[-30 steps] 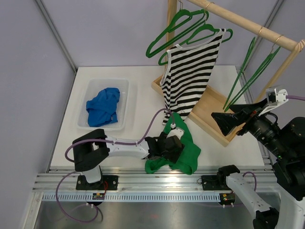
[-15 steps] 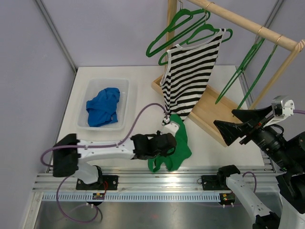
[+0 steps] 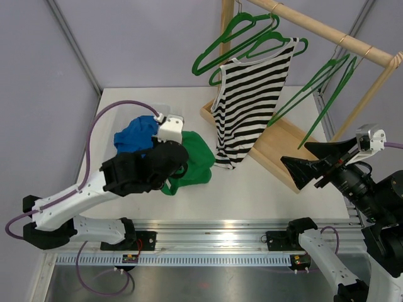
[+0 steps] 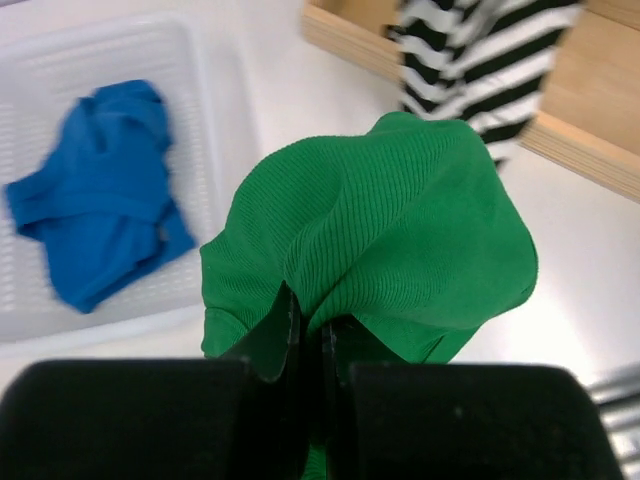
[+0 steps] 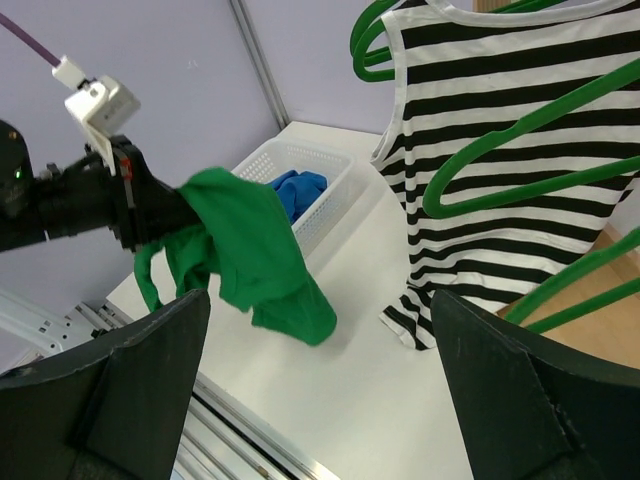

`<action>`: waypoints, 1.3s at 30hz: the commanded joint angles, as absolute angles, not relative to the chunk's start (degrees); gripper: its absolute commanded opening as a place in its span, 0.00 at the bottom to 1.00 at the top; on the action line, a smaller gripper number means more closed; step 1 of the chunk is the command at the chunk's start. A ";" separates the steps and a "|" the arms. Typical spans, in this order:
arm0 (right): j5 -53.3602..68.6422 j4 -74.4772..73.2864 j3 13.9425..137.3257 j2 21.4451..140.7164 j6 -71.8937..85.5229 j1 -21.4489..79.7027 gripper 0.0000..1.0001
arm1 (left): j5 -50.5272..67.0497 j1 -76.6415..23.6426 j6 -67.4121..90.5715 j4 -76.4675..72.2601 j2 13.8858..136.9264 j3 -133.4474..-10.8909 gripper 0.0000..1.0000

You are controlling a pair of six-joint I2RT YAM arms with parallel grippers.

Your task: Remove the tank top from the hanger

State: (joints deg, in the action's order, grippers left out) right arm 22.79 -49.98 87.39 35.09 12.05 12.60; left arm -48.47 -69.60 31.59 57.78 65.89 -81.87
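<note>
In the top view, the green tank top (image 3: pixel 196 165) is pinched in the closed left gripper (image 3: pixel 181 160). Since half a second ago it has been lifted from near the table's front edge and carried up beside the white basket (image 3: pixel 126 108) holding a blue garment (image 3: pixel 133 135). A striped tank top (image 3: pixel 252 100) is left on its hanger (image 3: pixel 259 45).

In the left wrist view, the fingers (image 4: pixel 285 335) are seen shut tight on a fold of green cloth.

In the right wrist view, the right gripper (image 5: pixel 320 300) is spread wide with nothing held, and the green top is seen hanging from the left gripper.
</note>
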 commanded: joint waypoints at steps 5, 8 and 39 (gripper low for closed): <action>24.08 -46.14 86.84 35.07 12.57 12.57 0.99 | -48.46 -51.62 21.12 56.98 60.91 -90.17 0.00; 24.35 -45.70 86.84 35.07 12.74 12.57 1.00 | -42.12 -41.60 17.23 54.14 61.52 -92.54 0.00; 36.48 -24.78 101.94 64.85 37.26 12.66 0.99 | -5.63 -4.74 18.28 48.26 66.64 -81.24 0.99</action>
